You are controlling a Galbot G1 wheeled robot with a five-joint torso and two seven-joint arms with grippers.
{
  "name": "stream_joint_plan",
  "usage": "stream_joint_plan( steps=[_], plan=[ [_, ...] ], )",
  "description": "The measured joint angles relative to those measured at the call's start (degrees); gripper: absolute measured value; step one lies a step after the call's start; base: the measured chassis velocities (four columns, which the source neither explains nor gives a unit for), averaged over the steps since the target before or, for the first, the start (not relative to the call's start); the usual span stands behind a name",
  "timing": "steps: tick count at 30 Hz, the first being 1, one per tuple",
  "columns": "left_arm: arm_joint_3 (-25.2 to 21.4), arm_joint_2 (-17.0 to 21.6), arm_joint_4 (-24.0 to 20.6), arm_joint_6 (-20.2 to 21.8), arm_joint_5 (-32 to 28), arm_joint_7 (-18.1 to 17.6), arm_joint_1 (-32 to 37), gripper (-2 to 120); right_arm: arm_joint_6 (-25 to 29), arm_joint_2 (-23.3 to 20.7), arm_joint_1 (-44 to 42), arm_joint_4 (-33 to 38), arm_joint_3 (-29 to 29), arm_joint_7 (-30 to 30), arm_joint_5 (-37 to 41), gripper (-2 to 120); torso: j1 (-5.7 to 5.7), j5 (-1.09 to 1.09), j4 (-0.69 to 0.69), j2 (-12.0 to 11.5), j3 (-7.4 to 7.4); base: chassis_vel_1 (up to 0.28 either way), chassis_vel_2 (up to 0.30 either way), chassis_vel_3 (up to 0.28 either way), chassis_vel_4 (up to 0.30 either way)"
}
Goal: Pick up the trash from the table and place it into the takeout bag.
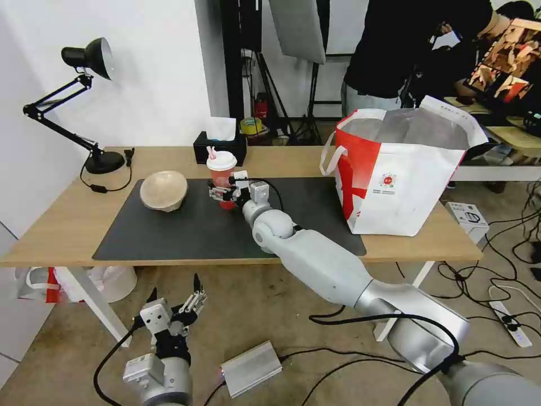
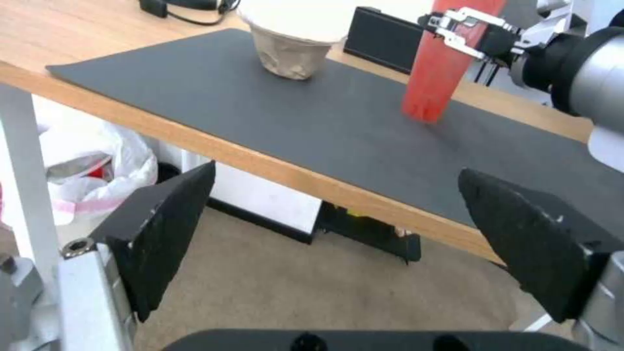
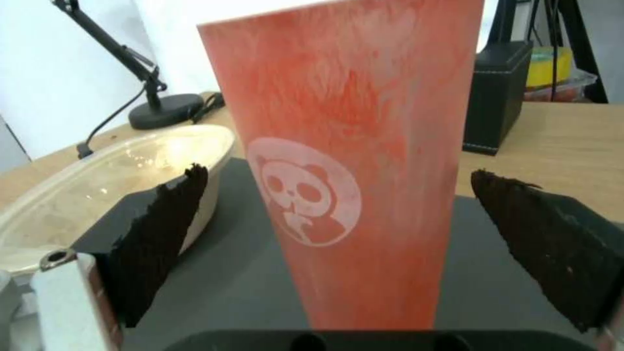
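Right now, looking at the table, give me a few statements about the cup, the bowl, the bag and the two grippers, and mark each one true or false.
1. The right gripper is open, its fingers either side of the red cup. True.
2. The red cup lies on its side on the dark mat. False: it stands upright with lid and straw on top.
3. The beige bowl is inside the takeout bag. False: it sits on the mat, to the left of the cup.
4. The left gripper hangs open below the table edge. True.
5. The bag stands on the table's right end. True.
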Motion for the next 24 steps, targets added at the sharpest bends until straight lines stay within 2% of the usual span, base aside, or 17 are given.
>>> stream_joint_plan(
  steps=[24],
  plan=[
    [1.09,1.01,0.67,0.05,-0.17,0.06,-0.72,100,0.27,3.04,0.89,-5.97,2.75,-2.5,-0.95,100,0.0,0.0,0.0,0.0,0.01,0.0,0.0,0.0,0.0]
  ],
)
